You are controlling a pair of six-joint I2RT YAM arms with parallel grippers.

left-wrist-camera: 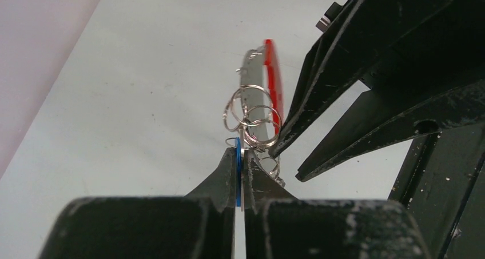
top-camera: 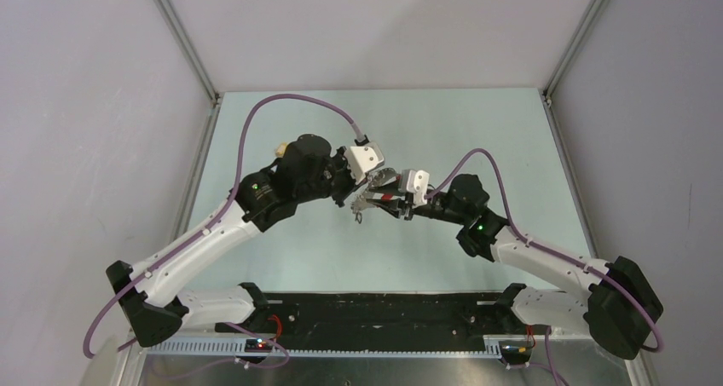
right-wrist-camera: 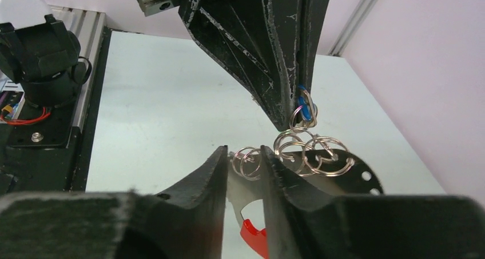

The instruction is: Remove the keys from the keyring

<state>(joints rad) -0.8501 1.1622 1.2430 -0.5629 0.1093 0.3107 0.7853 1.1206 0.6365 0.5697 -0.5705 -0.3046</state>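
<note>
Both grippers meet above the middle of the table. My left gripper (top-camera: 365, 194) (left-wrist-camera: 241, 150) is shut on a blue tag (left-wrist-camera: 237, 173) and a thin silvery key blade pressed against it. Several silvery rings (left-wrist-camera: 251, 115) hang linked just beyond its tips. My right gripper (top-camera: 399, 205) (right-wrist-camera: 245, 151) is partly open around the keyring's flat silvery piece with the red strap (right-wrist-camera: 254, 236) (left-wrist-camera: 273, 76), and small rings (right-wrist-camera: 247, 162) sit between its tips. The flat piece with holes (right-wrist-camera: 357, 179) lies behind the rings. The left fingers (right-wrist-camera: 286, 99) reach down from above in the right wrist view.
The pale table (top-camera: 290, 258) is walled by grey panels and metal posts (top-camera: 183, 37). A black rail (top-camera: 384, 313) with both arm bases runs along the near edge. A small tan thing (top-camera: 279, 150) peeks out behind the left arm.
</note>
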